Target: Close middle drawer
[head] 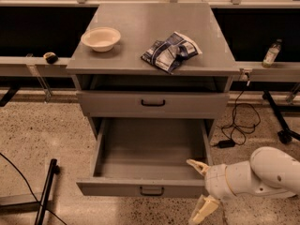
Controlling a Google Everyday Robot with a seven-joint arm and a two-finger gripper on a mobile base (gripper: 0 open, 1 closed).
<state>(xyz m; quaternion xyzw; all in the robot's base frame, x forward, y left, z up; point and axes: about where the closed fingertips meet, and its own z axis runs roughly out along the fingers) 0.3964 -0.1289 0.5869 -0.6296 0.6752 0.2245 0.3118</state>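
Observation:
The middle drawer [140,187] is pulled far out of the grey cabinet. It is wide, shallow and empty inside, with a small dark bar handle [151,190] at the centre of its front. My gripper [200,188] is at the drawer's front right corner, low near the floor. Its two cream fingers are spread apart, the upper fingertip [196,165] over the drawer's right front edge and the lower one [202,211] below the front. It holds nothing. The drawer above [153,103] is shut. The lowest drawer is hidden.
On the cabinet top [140,27] stand a white bowl [101,38] and a crumpled chip bag [170,51]. A black cable and adapter [234,130] lie on the floor to the right. A dark bar [44,193] lies on the floor to the left. A bottle [271,53] stands on the right ledge.

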